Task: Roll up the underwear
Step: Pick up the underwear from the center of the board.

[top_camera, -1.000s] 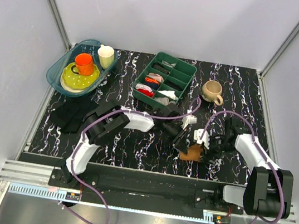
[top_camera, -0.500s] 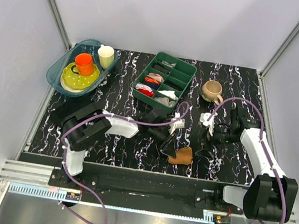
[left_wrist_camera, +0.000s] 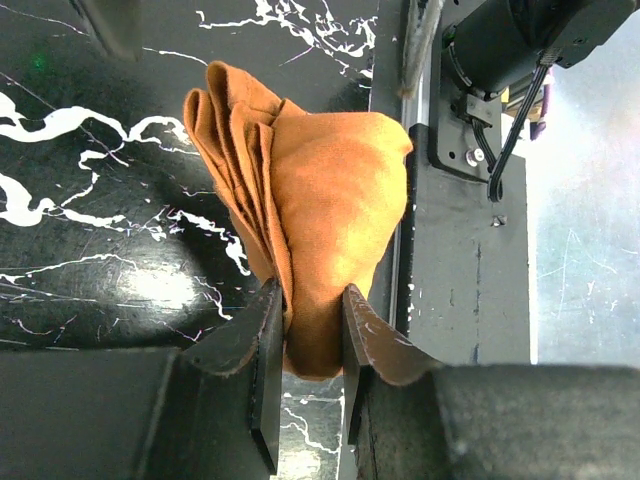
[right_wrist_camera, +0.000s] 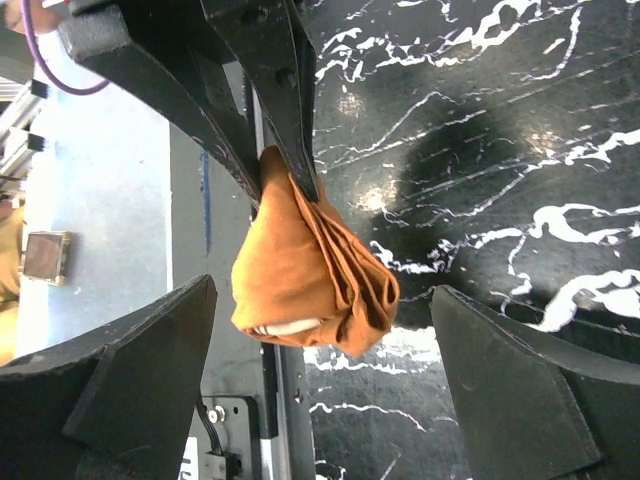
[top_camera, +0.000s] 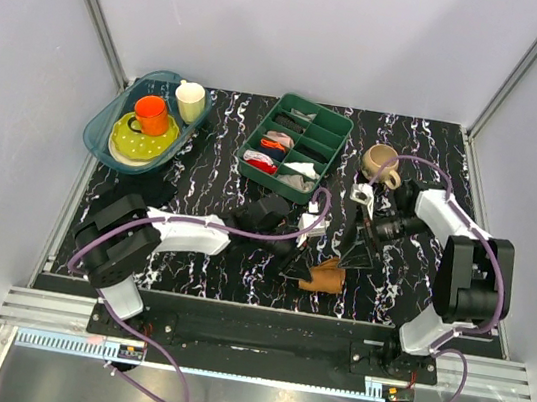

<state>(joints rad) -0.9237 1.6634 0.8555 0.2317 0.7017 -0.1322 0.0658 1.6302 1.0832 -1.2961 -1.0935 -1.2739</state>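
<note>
The underwear [top_camera: 327, 277] is a bunched rust-brown bundle near the table's front edge. My left gripper [top_camera: 305, 265] is shut on one end of it. In the left wrist view the jaws [left_wrist_camera: 305, 305] pinch the lower end of the fabric [left_wrist_camera: 330, 190], whose folds fan out beyond. In the right wrist view the bundle [right_wrist_camera: 300, 265] hangs from the left fingers [right_wrist_camera: 285, 110], with a strip of cream waistband [right_wrist_camera: 285, 328] at its lower edge. My right gripper [top_camera: 355, 248] [right_wrist_camera: 322, 292] is wide open just behind the bundle and does not touch it.
A green divided tray [top_camera: 337, 122] with small fabric rolls stands at the back centre. A tan mug [top_camera: 382, 163] sits to its right, close to my right arm. A teal bin [top_camera: 100, 122] with a plate and cups is back left. A black cloth [top_camera: 127, 202] lies left. The front rail [left_wrist_camera: 455, 260] runs beside the bundle.
My right gripper drew back from the bundle toward the mug side and now stands apart from it. My left arm swung its elbow left, and the bundle shifted slightly left with it.
</note>
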